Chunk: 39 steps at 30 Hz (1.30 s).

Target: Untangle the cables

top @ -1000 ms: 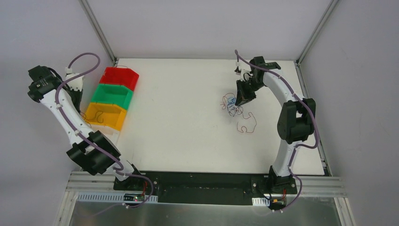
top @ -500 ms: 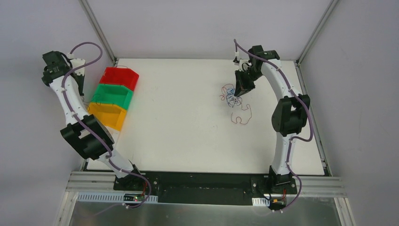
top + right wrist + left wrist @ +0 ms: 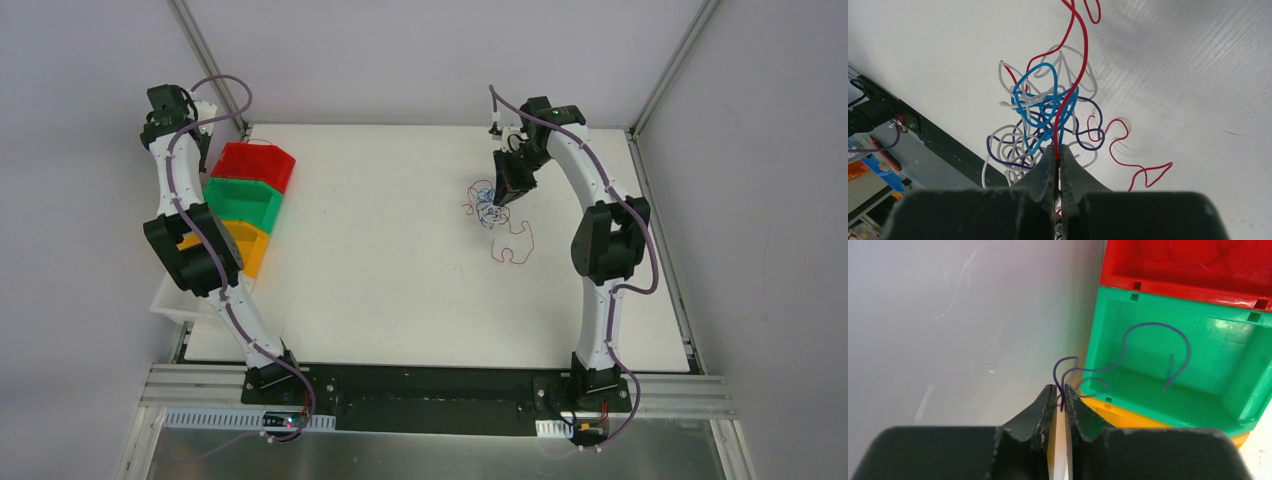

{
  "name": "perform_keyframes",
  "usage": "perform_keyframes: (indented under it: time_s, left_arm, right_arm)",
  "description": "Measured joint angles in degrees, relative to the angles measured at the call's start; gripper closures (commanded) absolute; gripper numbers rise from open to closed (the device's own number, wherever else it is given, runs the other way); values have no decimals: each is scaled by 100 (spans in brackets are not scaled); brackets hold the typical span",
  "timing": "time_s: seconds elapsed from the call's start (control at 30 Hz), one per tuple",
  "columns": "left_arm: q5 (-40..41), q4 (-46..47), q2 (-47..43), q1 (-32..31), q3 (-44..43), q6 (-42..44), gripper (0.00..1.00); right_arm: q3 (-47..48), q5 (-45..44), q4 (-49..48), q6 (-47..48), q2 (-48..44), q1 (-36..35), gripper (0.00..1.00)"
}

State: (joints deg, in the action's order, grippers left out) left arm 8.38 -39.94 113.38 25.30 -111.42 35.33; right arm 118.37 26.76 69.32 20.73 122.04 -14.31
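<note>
A tangle of red, blue, white and purple cables (image 3: pixel 492 212) lies on the white table at the far right of centre. My right gripper (image 3: pixel 498 196) is shut on a red cable (image 3: pixel 1071 80) that runs up out of the tangle (image 3: pixel 1040 112); its jaws (image 3: pixel 1058 150) pinch it just above the heap. A loose red loop (image 3: pixel 512 250) trails towards the near side. My left gripper (image 3: pixel 1062 397) is slightly open around a thin purple cable (image 3: pixel 1148 326) whose far end curls inside the green bin (image 3: pixel 1198 385). In the top view the left gripper (image 3: pixel 196 118) is at the far left corner.
Four bins stand in a row along the table's left edge: red (image 3: pixel 255 165), green (image 3: pixel 240 203), yellow (image 3: pixel 228 248), white. The red bin (image 3: pixel 1188 265) holds a thin cable. Frame posts rise at both far corners. The white wall is close to the left gripper.
My left arm has swung from beside the yellow bin to the far left corner behind the red bin. My right gripper has shifted slightly away, dragging the tangle along.
</note>
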Motion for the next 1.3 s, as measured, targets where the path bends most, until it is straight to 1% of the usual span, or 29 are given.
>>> perform_keyframes:
  time_s: [0.1, 0.13, 0.17, 0.2, 0.23, 0.3, 0.37, 0.47, 0.53, 0.57, 0.6, 0.63, 0.67, 0.7, 0.8, 0.87, 1.0, 1.03, 1.1, 1.23, 1.3]
  left_arm:
    - [0, 26, 83, -103, 11, 66, 71]
    - [-4, 35, 81, -133, 35, 81, 64]
    - [-28, 48, 61, -170, 76, 109, 53]
    - [-46, 68, 33, -205, 140, 140, 48]
    - [-61, 72, -2, -236, 216, 162, 44]
    - [-94, 46, -79, -284, 354, 151, 41]
    - [-243, 2, -197, -315, 459, 74, 32]
    - [-732, -33, -529, -313, 647, -129, 22]
    - [-1320, -96, -970, -308, 883, -367, 20]
    - [-1622, -125, -1244, -308, 1014, -494, 22]
    - [-1849, -151, -1469, -308, 1104, -614, 28]
    - [-2017, -216, -1709, -315, 1139, -737, 36]
    - [-2120, -243, -1891, -319, 1132, -850, 45]
    - [-2133, -278, -1998, -328, 1060, -970, 52]
    - [-1814, -356, -1849, -345, 632, -1204, 62]
    - [-1478, -356, -1473, -291, 337, -1366, 64]
    - [-837, -481, -667, -122, 275, -1707, 62]
    - [-743, -540, -490, -103, 275, -1799, 63]
    - [-579, -636, -221, -52, 278, -1928, 69]
    - [-136, -767, 188, -55, 74, -2129, 74]
    - [66, -739, 393, -57, -68, -2173, 75]
  right_arm:
    - [105, 26, -2, -11, 24, -101, 100]
    - [138, 55, 0, -11, 28, -136, 100]
    - [175, 83, -4, -11, 28, -195, 100]
    - [221, 122, -2, -13, 31, -258, 100]
    - [271, 164, -9, -17, 31, -330, 100]
    - [365, 269, -26, -44, 28, -474, 100]
    - [472, 415, -92, -111, 28, -654, 100]
    - [640, 688, -214, -282, 28, -885, 100]
    - [761, 960, -354, -459, 28, -1021, 100]
    - [802, 1080, -439, -542, 28, -1086, 100]
    - [815, 1180, -525, -605, 26, -1143, 100]
    - [815, 1233, -588, -658, 20, -1189, 100]
    - [811, 1285, -647, -704, 20, -1235, 100]
    - [780, 1320, -708, -734, 17, -1272, 100]
    - [595, 1335, -774, -772, -22, -1305, 100]
    - [446, 1322, -769, -769, -61, -1287, 100]
    - [264, 1255, -739, -761, -142, -1255, 100]
    - [245, 1228, -734, -756, -170, -1250, 100]
    - [223, 1174, -732, -730, -223, -1250, 100]
    - [214, 1095, -713, -699, -317, -1250, 100]
    - [214, 1062, -710, -695, -343, -1250, 100]
